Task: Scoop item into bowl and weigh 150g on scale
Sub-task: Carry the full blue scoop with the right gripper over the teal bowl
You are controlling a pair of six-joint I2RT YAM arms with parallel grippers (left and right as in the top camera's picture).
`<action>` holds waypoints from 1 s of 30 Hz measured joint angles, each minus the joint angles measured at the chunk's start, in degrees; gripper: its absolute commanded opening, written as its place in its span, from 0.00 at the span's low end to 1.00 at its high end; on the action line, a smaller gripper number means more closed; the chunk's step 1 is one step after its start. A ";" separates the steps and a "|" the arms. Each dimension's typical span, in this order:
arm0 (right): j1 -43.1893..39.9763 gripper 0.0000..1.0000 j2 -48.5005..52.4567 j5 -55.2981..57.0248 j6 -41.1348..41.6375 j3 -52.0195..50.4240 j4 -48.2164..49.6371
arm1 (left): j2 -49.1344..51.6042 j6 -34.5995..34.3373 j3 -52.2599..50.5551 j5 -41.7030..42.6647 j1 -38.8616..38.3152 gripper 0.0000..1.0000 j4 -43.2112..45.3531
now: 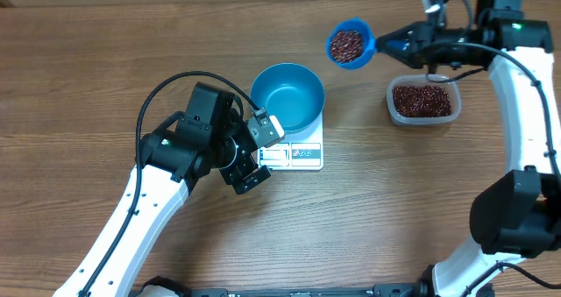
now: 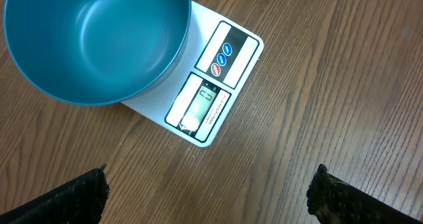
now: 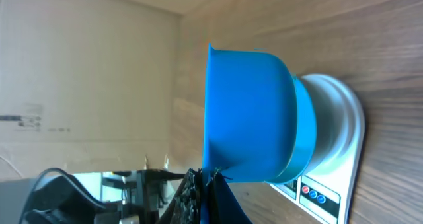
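Observation:
The teal bowl (image 1: 287, 95) stands on the white scale (image 1: 302, 155) and shows no beans inside. My left gripper (image 1: 259, 153) hangs open over the bare wood just in front of the scale's display. In the left wrist view the bowl (image 2: 92, 39) and the scale (image 2: 211, 98) lie ahead of the open gripper (image 2: 208, 197). My right gripper (image 1: 387, 45) is shut on the handle of a small blue scoop (image 1: 350, 43) full of red-brown beans, held in the air to the upper right of the bowl. The right wrist view has the scoop (image 3: 248, 112) in front of the bowl (image 3: 305, 138) and scale (image 3: 344, 145).
A clear plastic tub (image 1: 424, 115) with more beans (image 1: 422, 98) sits on the table to the right, below the right gripper. Wood tabletop (image 1: 105, 60) stretches to the left and front.

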 measured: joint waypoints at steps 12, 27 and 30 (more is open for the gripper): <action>9.75 0.04 0.00 8.20 1.31 0.02 -1.44 | 0.00 0.00 0.00 0.00 0.00 1.00 0.02; 18.27 0.04 0.00 22.58 2.47 0.02 -3.43 | 0.00 0.00 0.00 0.00 0.00 1.00 0.00; 19.85 0.04 0.00 25.44 2.51 0.02 -3.34 | 0.00 0.00 0.00 0.00 0.00 1.00 0.00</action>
